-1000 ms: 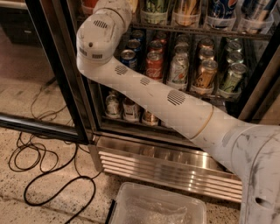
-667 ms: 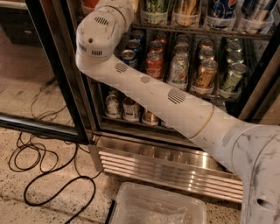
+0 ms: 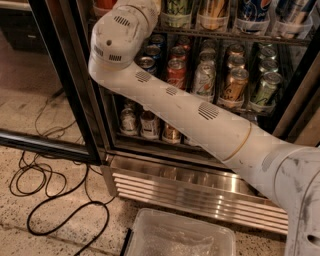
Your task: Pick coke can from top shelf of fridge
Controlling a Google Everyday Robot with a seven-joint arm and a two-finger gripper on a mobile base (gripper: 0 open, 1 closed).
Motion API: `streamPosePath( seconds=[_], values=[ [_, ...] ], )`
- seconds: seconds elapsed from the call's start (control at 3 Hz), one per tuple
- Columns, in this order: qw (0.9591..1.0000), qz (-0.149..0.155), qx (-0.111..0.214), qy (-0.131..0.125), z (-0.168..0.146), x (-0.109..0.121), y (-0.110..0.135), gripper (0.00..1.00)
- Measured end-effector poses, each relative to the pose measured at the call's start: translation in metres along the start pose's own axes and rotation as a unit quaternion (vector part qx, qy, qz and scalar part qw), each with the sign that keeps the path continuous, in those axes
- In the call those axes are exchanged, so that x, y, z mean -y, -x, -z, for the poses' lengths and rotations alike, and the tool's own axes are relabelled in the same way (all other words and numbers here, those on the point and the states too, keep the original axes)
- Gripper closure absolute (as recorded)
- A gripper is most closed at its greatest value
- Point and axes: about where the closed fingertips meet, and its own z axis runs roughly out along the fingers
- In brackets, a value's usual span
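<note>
Up at the very top of the view, only a low strip of red shows where the coke can [image 3: 106,4] stands on the top shelf [image 3: 280,39] of the fridge [image 3: 190,190]. It is at the left end, just beside the white arm [image 3: 200,115] where that rises out of sight. The gripper is past the top edge and not visible, so its position near the can and whether it is holding anything cannot be told. The main risk is probably crowding. The bulky elbow joint [image 3: 117,37] sits close in front of the racks and near the black door frame [image 3: 65,85], so a careless lift or withdrawal could scrape the frame or catch the shelf edge. A green can [image 3: 177,11], a gold can [image 3: 212,12] and a Pepsi can [image 3: 250,11] share the same shelf to the right, and a sideways sweep might topple them. Another red can [image 3: 176,72] stands on the rack below, behind the arm, and could be mistaken for the target. A weak or off-centre grip on smooth aluminium could also let the can slip and drop toward the plastic bin [image 3: 180,237] on the floor.
</note>
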Motion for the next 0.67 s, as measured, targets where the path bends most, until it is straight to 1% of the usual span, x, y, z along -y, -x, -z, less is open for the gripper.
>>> streamPosePath(
  seconds=[0.33, 0.67],
  values=[
    [1.0, 0.0, 0.0, 0.0, 0.0, 0.0, 0.0, 1.0],
    [1.0, -0.003, -0.007, -0.004, 0.0018, 0.0033, 0.001, 1.0]
  ],
)
